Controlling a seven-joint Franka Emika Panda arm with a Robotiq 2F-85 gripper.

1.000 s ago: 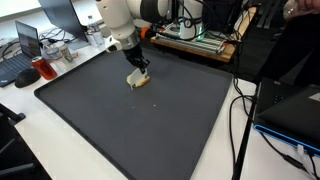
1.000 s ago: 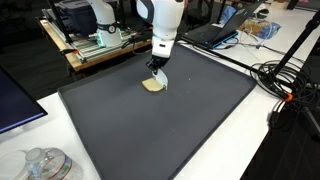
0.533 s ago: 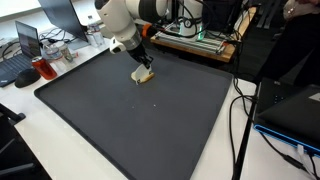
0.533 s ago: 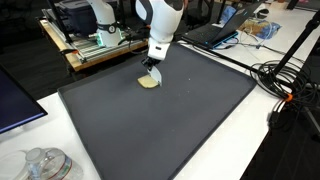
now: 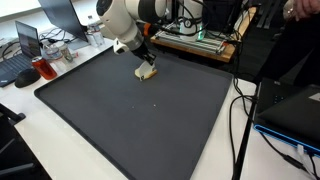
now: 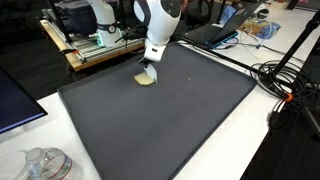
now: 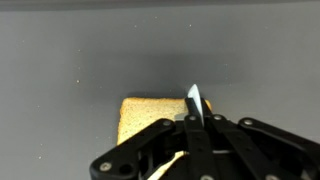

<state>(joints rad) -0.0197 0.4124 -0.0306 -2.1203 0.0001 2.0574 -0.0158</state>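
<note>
A slice of light brown bread [image 5: 147, 73] [image 6: 146, 80] lies flat on the dark grey mat [image 5: 150, 125] [image 6: 170, 125], near its far edge. My gripper [image 5: 142, 62] [image 6: 150, 66] points down at the slice's edge. In the wrist view the bread [image 7: 145, 118] lies just left of my gripper [image 7: 195, 118]. The jaws are shut, and a thin pale pointed blade [image 7: 195, 99] sticks out past their tips over the bread's right edge. Whether the blade touches the bread I cannot tell.
Beside the mat are a laptop [image 5: 28, 40] and a red mug [image 5: 45, 70]. A wooden rack of equipment [image 5: 195, 40] [image 6: 95, 42] stands behind it. Black cables [image 5: 240, 110] [image 6: 290, 80] trail along one side. A clear bottle [image 6: 45, 163] sits near a front corner.
My gripper and the bread have both slid a short way toward the mat's far edge, staying together. The jaws stayed shut.
</note>
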